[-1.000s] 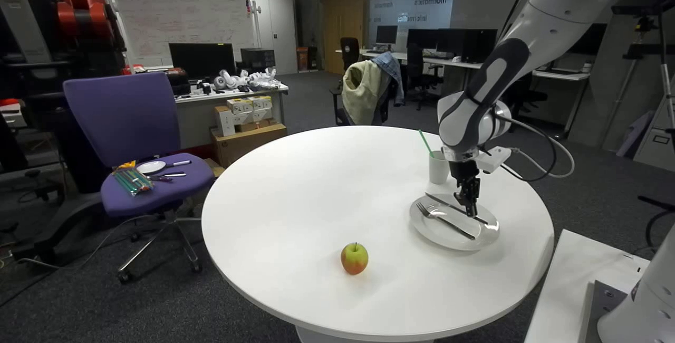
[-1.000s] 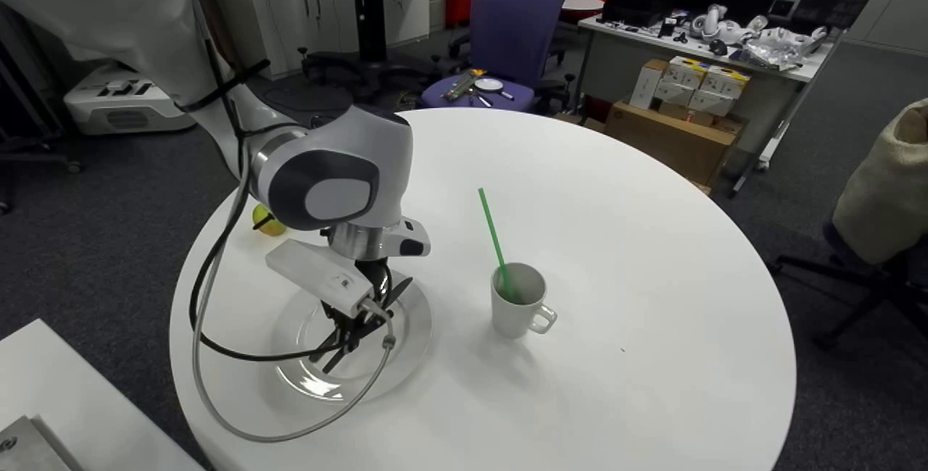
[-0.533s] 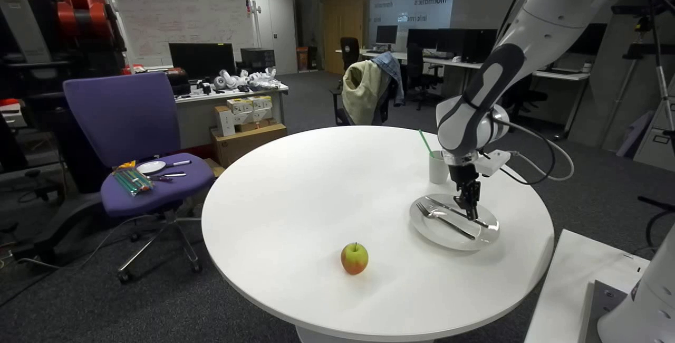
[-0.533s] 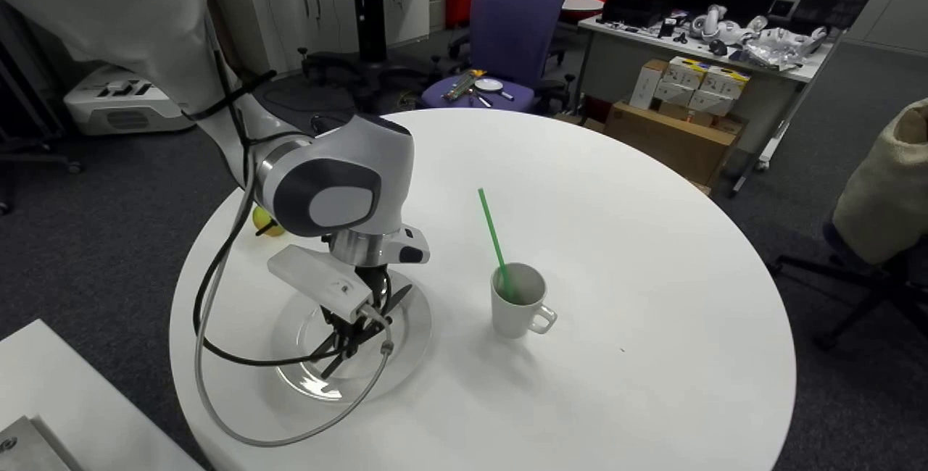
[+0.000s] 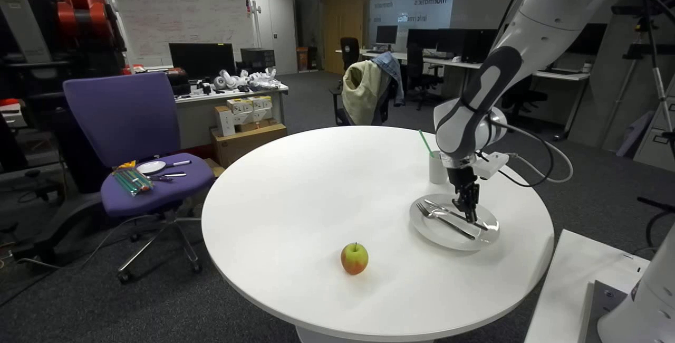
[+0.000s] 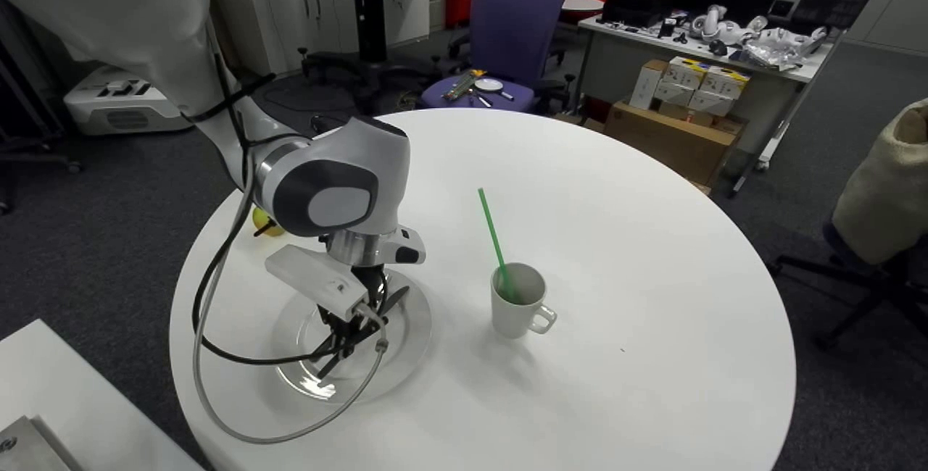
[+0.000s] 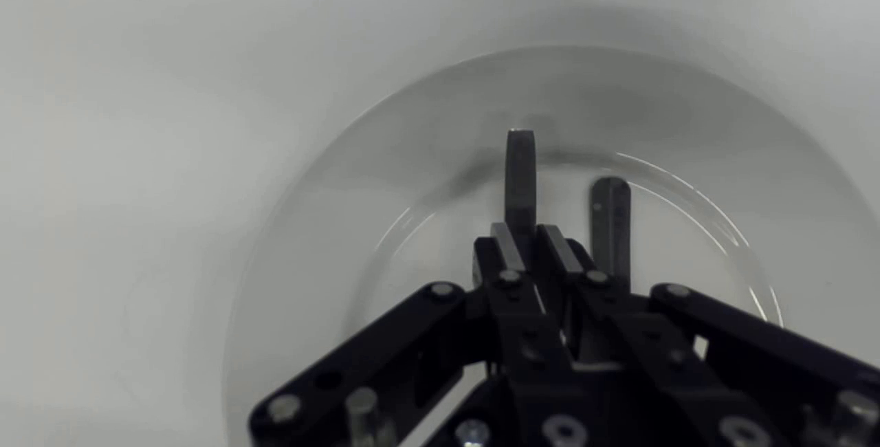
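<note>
My gripper (image 5: 471, 219) is low over a white plate (image 5: 442, 239), its fingers pointing down. In the wrist view, the jaws are close together on the dark handle of a knife (image 7: 520, 168). The knife's blade (image 5: 439, 207) points away toward the mug side. Whether the knife touches the plate I cannot tell. A fork (image 5: 449, 224) lies on the plate beside the knife, and its handle end also shows in the wrist view (image 7: 610, 220). In an exterior view the arm hides most of the fork and part of the plate (image 6: 416, 333).
A white mug (image 6: 512, 317) with a green straw (image 6: 492, 230) stands near the plate. An apple (image 5: 354, 259) sits on the round white table (image 5: 295, 216). A purple chair (image 5: 158, 182) with small items stands beyond. The arm's cable (image 6: 239, 431) hangs in a loop by the gripper.
The gripper has moved slightly down toward the plate, and the knife has come down with it. The fork, plate, mug and apple have not moved.
</note>
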You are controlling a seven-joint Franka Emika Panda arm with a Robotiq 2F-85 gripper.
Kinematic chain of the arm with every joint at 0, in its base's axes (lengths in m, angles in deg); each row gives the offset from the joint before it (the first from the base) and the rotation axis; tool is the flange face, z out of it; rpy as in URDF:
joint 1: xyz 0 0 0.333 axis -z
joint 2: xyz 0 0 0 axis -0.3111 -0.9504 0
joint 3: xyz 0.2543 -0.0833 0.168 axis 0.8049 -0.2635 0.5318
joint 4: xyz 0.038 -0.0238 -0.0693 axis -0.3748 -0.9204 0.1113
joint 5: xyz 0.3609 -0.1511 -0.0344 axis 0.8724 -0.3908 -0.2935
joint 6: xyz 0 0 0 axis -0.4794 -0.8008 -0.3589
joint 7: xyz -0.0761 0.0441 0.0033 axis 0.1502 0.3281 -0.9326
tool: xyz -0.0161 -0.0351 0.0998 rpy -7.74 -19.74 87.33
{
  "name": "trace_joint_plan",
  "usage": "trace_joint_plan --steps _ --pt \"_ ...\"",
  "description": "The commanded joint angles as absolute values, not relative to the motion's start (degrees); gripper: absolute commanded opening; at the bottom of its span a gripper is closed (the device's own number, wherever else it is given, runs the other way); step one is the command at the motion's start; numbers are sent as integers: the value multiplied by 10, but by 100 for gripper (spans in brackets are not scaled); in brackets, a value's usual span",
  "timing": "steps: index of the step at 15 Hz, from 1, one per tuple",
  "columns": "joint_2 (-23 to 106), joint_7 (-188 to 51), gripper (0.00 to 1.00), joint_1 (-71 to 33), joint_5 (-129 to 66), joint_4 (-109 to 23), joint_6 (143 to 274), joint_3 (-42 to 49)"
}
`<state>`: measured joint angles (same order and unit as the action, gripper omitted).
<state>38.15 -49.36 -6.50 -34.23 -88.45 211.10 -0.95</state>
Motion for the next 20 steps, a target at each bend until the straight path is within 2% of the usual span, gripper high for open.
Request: trace_joint_plan --steps 1,20 --pt "380 -510 3 -70 -347 -880 2109 -10" --pt "368 -515 3 -72 -349 -868 2105 -11"
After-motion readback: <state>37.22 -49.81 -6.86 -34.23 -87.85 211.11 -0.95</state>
